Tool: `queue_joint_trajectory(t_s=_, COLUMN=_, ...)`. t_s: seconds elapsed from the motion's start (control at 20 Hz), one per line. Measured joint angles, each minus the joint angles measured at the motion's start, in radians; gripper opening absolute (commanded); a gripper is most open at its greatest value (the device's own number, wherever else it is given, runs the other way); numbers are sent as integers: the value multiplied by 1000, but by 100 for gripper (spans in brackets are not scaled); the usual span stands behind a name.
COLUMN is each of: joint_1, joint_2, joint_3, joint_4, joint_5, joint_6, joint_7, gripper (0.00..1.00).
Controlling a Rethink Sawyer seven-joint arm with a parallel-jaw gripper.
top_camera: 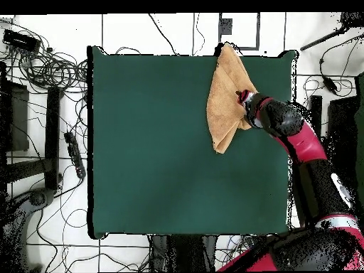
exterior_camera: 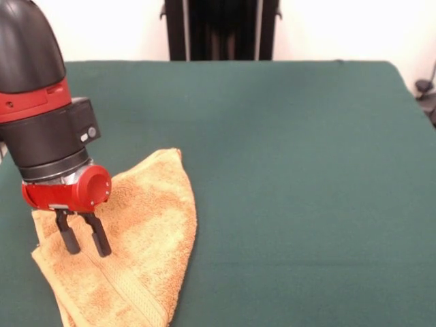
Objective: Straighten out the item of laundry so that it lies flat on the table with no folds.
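Orange-yellow terry cloth, the towel (exterior_camera: pixel 139 238), occupies the near left part of the front view, lying on the dark green table (exterior_camera: pixel 293 170). It is folded over on itself into a rough triangle: a broad end towards the near edge, where it runs out of the picture, and a narrowing point further back. A woven band (exterior_camera: pixel 133 286) crosses the cloth diagonally near its lower end. The near left corner shows doubled layers.

Above the towel's left half hangs the gripper (exterior_camera: pixel 85 240), its two black fingers (exterior_camera: pixel 101 238) pointing down, parted by a narrow gap and empty, their tips at or just over the cloth; contact cannot be judged. Behind the fingers sits the red wrist housing (exterior_camera: pixel 71 189), then the black and red arm (exterior_camera: pixel 37 88) rising out of the top left corner.

In the overhead view the towel (top_camera: pixel 227 96) lies at the table's (top_camera: pixel 163 142) top right corner, one tip reaching past the top edge, with the arm (top_camera: pixel 298 135) coming in from the lower right and its end over the cloth's right margin. Cables (top_camera: pixel 50 67) litter the floor beyond the table
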Motion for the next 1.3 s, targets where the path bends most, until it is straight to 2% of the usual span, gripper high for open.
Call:
queue_joint_trajectory(t_s=0.75, joint_1=-4, joint_2=-11, joint_3=0, joint_4=0, joint_5=0, joint_6=12, joint_7=0, gripper=100)
queue_joint_trajectory(t_s=1.3, joint_1=-75, joint_2=-38, joint_3=-1, joint_4=-7, joint_5=-1, joint_6=91, joint_7=0, gripper=100)
